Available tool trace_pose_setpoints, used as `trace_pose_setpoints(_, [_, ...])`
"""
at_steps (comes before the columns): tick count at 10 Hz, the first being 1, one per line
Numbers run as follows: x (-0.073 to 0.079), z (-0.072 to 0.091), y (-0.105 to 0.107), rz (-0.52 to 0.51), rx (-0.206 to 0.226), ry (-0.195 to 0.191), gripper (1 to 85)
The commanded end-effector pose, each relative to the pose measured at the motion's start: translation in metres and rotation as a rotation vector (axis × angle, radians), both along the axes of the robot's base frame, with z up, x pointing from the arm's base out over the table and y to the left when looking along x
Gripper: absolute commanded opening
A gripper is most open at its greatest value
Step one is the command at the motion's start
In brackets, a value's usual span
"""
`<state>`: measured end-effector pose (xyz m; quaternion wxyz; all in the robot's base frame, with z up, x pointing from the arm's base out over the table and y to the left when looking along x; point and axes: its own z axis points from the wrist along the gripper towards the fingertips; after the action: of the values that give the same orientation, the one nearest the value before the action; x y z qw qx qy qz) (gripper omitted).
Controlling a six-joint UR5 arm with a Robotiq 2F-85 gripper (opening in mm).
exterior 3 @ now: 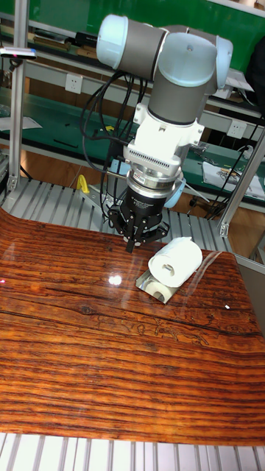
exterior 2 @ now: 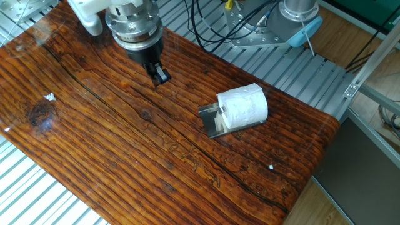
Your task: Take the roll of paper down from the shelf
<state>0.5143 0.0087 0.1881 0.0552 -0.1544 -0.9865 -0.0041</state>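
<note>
The white roll of paper (exterior 2: 244,107) lies on its side on the shelf (exterior 2: 209,119), a small shiny grey metal plate at the right of the wooden tabletop. From the tall fixed view the roll of paper (exterior 3: 175,263) shows its hollow end, with the shelf (exterior 3: 154,288) sticking out beneath it. My gripper (exterior 2: 161,75) hangs over the table to the left of the roll, well apart from it and pointing down. Its black fingers meet at a point with nothing between them. In the tall fixed view the gripper (exterior 3: 132,244) hovers just left of the roll.
The wooden tabletop (exterior 2: 125,156) ends at a right edge close behind the roll. Black cables (exterior 2: 212,25) and a metal arm base (exterior 2: 275,31) sit on the ribbed surface at the back. A small white speck (exterior 2: 271,166) lies near the right front.
</note>
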Motion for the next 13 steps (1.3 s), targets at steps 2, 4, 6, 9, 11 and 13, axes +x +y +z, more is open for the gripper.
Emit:
trace_pose_setpoints(2, [0.000, 0.000, 0.001, -0.029, -0.003, 0.001, 1.0])
trace_pose_setpoints(4, [0.002, -0.004, 0.006, -0.044, 0.001, -0.009, 1.0])
trace_pose_setpoints(6, [0.009, -0.009, 0.017, -0.055, 0.027, -0.042, 9.0])
trace_pose_setpoints(9, [0.006, -0.012, 0.032, -0.060, 0.059, -0.047, 19.7])
trace_pose_setpoints(11, [0.011, -0.015, 0.047, -0.078, 0.061, -0.085, 26.0])
trace_pose_setpoints(13, [0.011, -0.015, 0.070, -0.095, 0.085, -0.129, 32.7])
